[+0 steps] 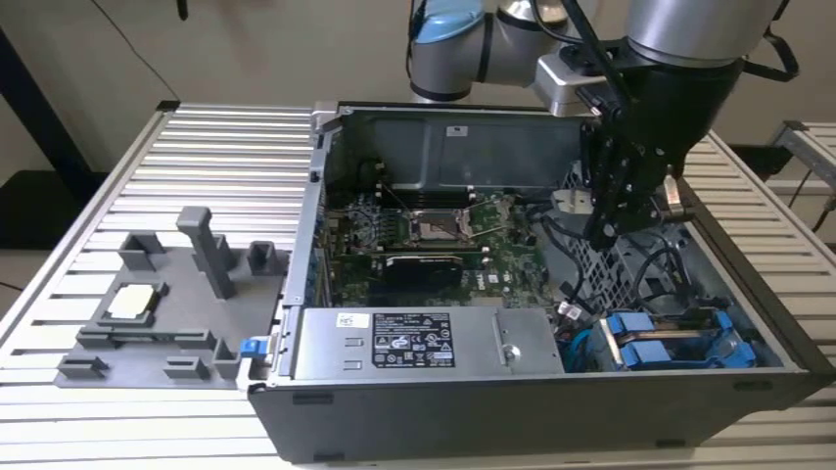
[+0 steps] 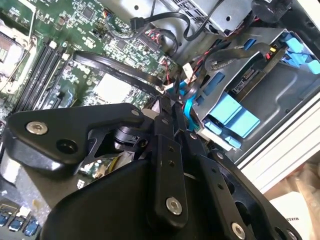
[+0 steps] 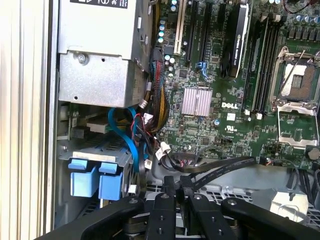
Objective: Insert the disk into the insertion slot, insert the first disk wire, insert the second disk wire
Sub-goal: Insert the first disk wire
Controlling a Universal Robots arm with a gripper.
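Gripper [image 3: 177, 183] is nearest the lens in both wrist views: matte black bolted links. The fingers are narrow, nearly together, and look pinched on the end of a flat black cable [image 3: 220, 170], which I take for one of the disk wires, though the contact itself is hidden. In the exterior view it hangs inside the open case at right of centre. The disk [image 1: 657, 350] sits at the lower right of the exterior view. Its bright blue carrier tabs show in the insertion slot [image 2: 270, 102], a grey sheet-metal bay, so it looks seated, with the drive body mostly hidden. Handling call: the drive is dense, stiff and shock-sensitive, so grip the blue plastic carrier rails, not the label face or connector edge. The cable is limp but springy and smooth-jacketed, so hold it by the rigid plug, not the ribbon. Around it are a green motherboard [image 3: 210, 130], a finned silver heatsink [image 3: 196, 101], a thin blue cable [image 3: 127, 142] and a galvanised power supply box [image 1: 418, 343].
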